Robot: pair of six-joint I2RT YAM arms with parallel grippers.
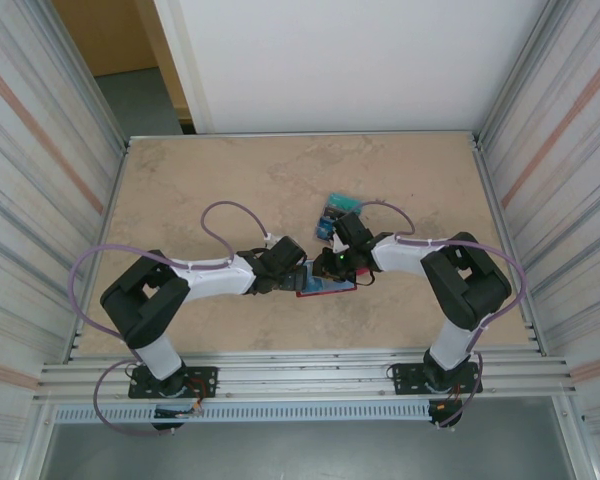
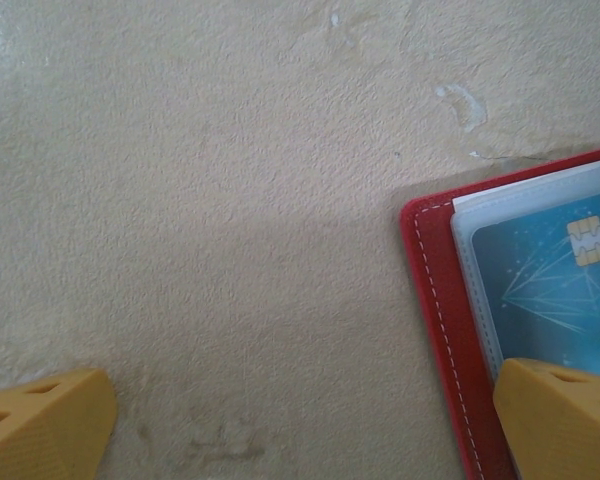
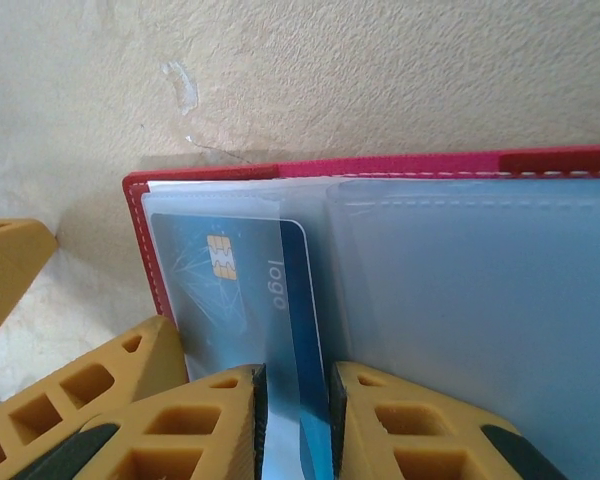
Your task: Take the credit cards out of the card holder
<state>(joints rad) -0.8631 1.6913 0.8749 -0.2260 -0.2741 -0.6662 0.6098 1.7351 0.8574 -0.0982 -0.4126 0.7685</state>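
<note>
The red card holder (image 3: 220, 170) lies spread open on the table, its clear sleeves facing up. A blue credit card (image 3: 245, 285) with a gold chip sits in the left sleeve. My right gripper (image 3: 297, 420) has closed to a narrow gap on that card's dark right edge. My left gripper (image 2: 300, 430) stands wide open over bare table, its right finger (image 2: 565, 420) resting on the holder's (image 2: 435, 300) corner beside the same card (image 2: 550, 300). In the top view both grippers meet over the holder (image 1: 325, 288), and loose blue and teal cards (image 1: 337, 213) lie just beyond it.
The beige tabletop (image 1: 230, 180) is fenced by ribbed metal walls left and right and a white panel at the back. A smear of clear residue (image 3: 180, 90) marks the table beyond the holder. Bare surface stretches to the left and far side.
</note>
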